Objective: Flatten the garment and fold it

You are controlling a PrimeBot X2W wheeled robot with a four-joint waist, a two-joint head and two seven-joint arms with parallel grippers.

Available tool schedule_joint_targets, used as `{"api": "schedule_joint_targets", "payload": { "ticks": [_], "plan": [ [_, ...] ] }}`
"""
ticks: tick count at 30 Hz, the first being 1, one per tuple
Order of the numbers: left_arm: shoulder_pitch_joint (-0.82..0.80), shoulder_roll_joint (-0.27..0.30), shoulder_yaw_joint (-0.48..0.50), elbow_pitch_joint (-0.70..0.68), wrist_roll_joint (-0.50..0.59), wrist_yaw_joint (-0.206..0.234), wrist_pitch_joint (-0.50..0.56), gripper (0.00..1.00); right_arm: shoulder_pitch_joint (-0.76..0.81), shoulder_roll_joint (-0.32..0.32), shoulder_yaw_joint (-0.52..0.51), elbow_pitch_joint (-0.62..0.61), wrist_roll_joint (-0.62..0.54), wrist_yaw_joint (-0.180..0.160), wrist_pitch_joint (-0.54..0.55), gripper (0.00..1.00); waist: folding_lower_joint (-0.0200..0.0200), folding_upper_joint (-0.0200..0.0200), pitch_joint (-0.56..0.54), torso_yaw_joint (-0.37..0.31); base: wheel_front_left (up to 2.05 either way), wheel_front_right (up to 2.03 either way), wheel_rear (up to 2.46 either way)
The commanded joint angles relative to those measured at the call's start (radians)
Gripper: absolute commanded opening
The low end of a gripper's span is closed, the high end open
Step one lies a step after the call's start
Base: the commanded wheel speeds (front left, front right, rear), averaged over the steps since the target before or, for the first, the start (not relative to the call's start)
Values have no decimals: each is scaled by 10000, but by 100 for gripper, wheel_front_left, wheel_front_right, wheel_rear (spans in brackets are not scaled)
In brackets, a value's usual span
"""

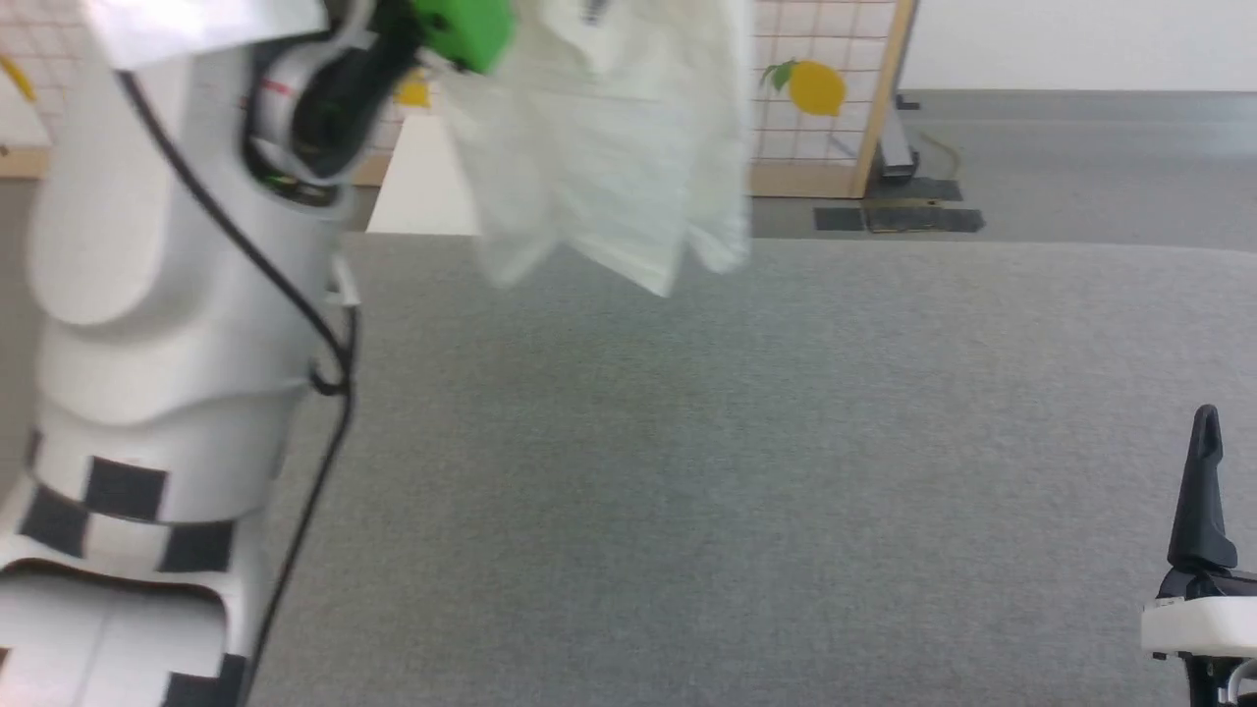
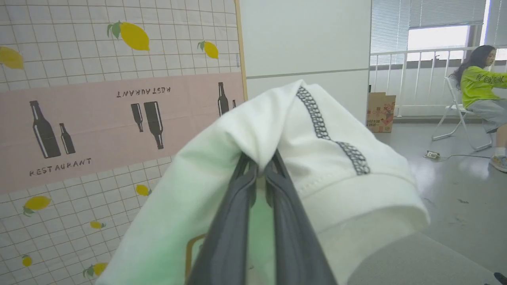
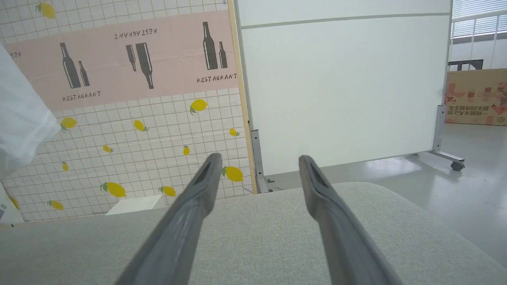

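The garment (image 1: 609, 147), a white T-shirt, hangs bunched in the air above the far edge of the grey table (image 1: 737, 471). In the left wrist view my left gripper (image 2: 261, 162) is shut on a fold of the garment (image 2: 336, 130), which drapes over both fingers; a grey zigzag seam (image 2: 317, 118) and a tan-outlined patch (image 2: 190, 249) show on it. My left arm (image 1: 177, 245) is raised at the left. At the lower right, well above the table, my right gripper (image 3: 257, 158) stands open with nothing between its fingers (image 1: 1203, 491). A corner of the garment (image 3: 20, 118) shows at the left of the right wrist view.
A white box (image 1: 422, 187) sits just beyond the table's far left edge. Behind it stand a lemon-print partition (image 1: 815, 88) and a white panel (image 3: 340, 91). A person (image 2: 479, 91) sits on a chair far off, near a cardboard box (image 2: 380, 113).
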Motion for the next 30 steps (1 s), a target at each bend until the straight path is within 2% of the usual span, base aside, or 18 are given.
{"api": "schedule_joint_targets", "payload": {
  "ticks": [1, 8, 17, 21, 26, 30],
  "plan": [
    [14, -202, -148, -136, -145, -65, 20, 0, 67, -3, 17, -10, 71, -15, -57, 100, 1, -1, -89, -293, 0, 0, 0],
    [614, -1203, -1161, -642, -343, -53, -18, 0, -45, -3, -44, -67, 152, -15, -58, 100, 1, -1, 192, -725, 0, 0, 0],
    [2626, -1652, -2437, -508, -340, 174, -924, 0, -187, -3, -139, -106, 241, -15, -58, 100, 1, -1, 588, -1054, 0, 0, 0],
    [3943, -1717, -3117, 237, -195, 297, -1601, 0, -239, -3, -199, -151, 270, -15, -58, 100, 1, -1, 785, -1059, 0, 0, 0],
    [5137, -1773, -3954, 1897, 130, 547, -2396, 0, -380, -3, -159, -200, 264, -15, -58, 100, 1, -1, 1097, -1068, 0, 0, 0],
    [5676, -1809, -4432, 3068, -351, 721, -2547, 0, -559, -3, -54, -202, 256, -15, -58, 100, 1, -1, 1322, -1136, 0, 0, 0]
  ]
}}
